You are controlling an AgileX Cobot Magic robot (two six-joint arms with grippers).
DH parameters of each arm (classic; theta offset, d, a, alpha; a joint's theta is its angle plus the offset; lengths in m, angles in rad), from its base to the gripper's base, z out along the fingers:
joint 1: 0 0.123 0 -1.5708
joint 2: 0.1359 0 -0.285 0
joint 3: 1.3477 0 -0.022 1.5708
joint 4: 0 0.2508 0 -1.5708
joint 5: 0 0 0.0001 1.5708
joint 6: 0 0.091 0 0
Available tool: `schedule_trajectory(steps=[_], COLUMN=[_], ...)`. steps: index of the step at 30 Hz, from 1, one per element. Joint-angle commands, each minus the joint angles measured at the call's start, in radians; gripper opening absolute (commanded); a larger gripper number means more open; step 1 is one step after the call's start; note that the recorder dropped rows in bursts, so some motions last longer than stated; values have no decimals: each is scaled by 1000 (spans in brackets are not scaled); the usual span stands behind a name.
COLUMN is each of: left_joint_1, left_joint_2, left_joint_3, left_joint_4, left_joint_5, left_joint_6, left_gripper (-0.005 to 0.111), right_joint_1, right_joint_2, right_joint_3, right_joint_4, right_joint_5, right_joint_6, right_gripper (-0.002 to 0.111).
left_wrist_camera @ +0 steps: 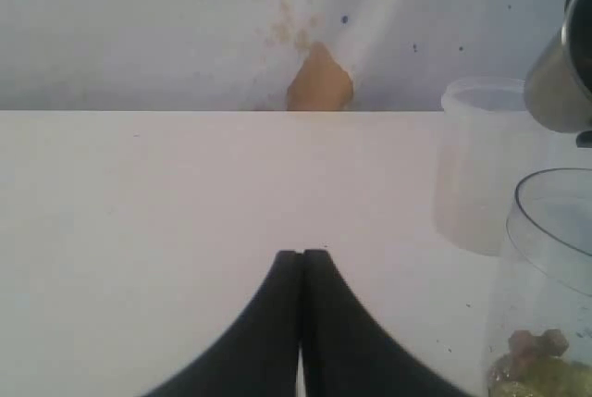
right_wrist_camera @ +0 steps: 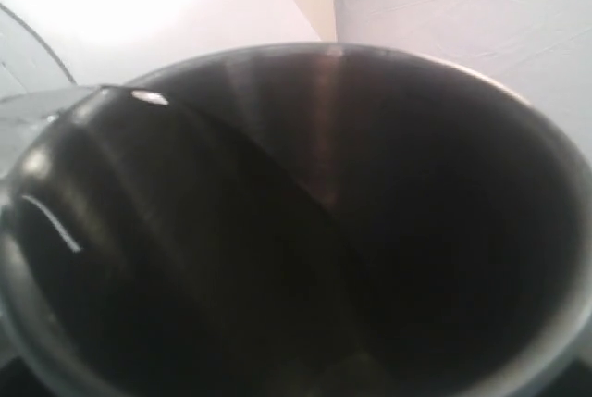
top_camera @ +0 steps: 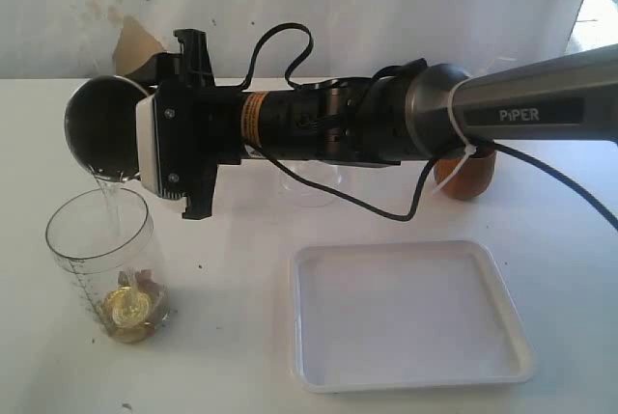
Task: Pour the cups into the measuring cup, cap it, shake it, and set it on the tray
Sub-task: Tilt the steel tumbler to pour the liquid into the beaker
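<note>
- Exterior view: right arm reaches across from the right side to the left. The right gripper (top_camera: pixel 145 149) is clamped on the steel tumbler (top_camera: pixel 101 129) and holds it clear of the worktop (top_camera: pixel 241 337).
- Tumbler is tipped right over, mouth angled down, directly above the measuring cup (top_camera: pixel 101 264). A thin water stream (top_camera: pixel 111 197) runs from its rim into the cup.
- Measuring cup stands upright on the worktop at front left, uncapped. Gold pieces (top_camera: pixel 130 313) and some brownish bits sit in the bottom with a little liquid.
- Tray (top_camera: pixel 319 375) lies flat at front right, well apart from the measuring cup, nothing in it.
- Wooden cup (top_camera: pixel 468 175) stands upright at the back right, partly hidden behind the arm.
- Left gripper is out of this view.
- Left wrist view: left gripper (left_wrist_camera: pixel 301 254) has its fingers pressed together with nothing between them, over bare worktop (left_wrist_camera: pixel 139 230).
- In the same view, part of the steel tumbler (left_wrist_camera: pixel 560 73) shows above the measuring cup (left_wrist_camera: pixel 550 267). A translucent plastic piece (left_wrist_camera: pixel 481 166) stands just behind them.
- Right wrist view: looks straight into the steel tumbler (right_wrist_camera: pixel 305 230), which fills the frame. Dark interior, liquid pooled along its low side. The gripper's fingers are not visible here.
</note>
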Motion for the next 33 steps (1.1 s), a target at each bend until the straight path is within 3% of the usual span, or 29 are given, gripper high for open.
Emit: schedule_trajectory(steps=[1, 33], left_joint_1=[-1, -1], left_joint_2=[-4, -4], left_joint_3=[4, 4], left_joint_4=[1, 1], left_joint_5=[-2, -2], left_joint_6=[-2, -2], left_gripper=[0, 0], right_joint_1=[7, 11], right_joint_2=[-21, -21], right_joint_3=[-13, -13], right_joint_4=[30, 30], right_joint_5=[-25, 32], right_joint_6=[-34, -152], right_gripper=[0, 0])
